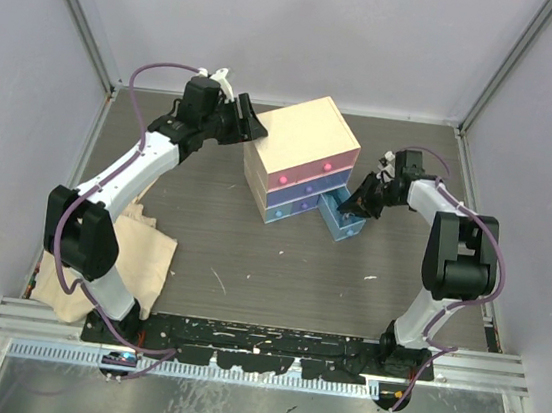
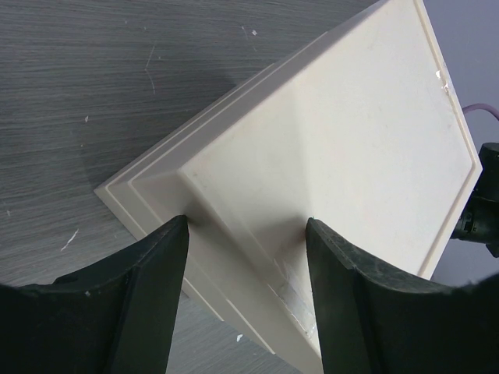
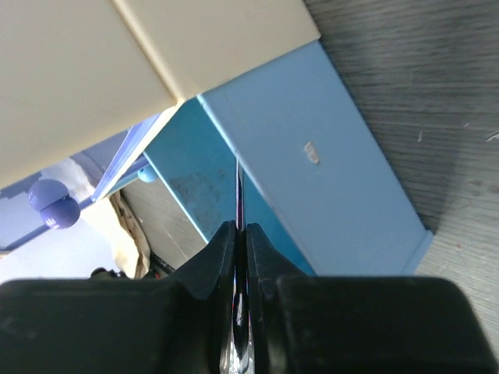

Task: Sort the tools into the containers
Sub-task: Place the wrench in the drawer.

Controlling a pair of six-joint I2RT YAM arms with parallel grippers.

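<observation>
Right end effector (image 3: 241,234): the two dark fingers are pressed almost together, with only a sliver between them, and pinch a thin metal tool (image 3: 238,195) seen edge-on. Its kind cannot be told from this angle. The free end of the tool points at the blue drawer (image 3: 312,148), in line with the rim of the drawer's side wall. Whether it touches the rim cannot be told.

The blue drawer is the lowest one and is pulled well out of the cream chest (image 1: 301,129), toward the right arm, so that its inside shows. Above it, the purple drawer (image 1: 292,197) and the pink drawer (image 1: 300,177) sit pushed in.

Left end effector (image 2: 247,226): the jaws are about half open and grip the chest by a corner. The fingers (image 2: 132,304) straddle a back corner of the chest, one on each side of the corner edge, close against its walls.

The chest stands near the middle of the grey tabletop (image 1: 246,284), turned at an angle. A beige cloth (image 1: 144,256) lies beside the left arm's base, well apart from the chest.
</observation>
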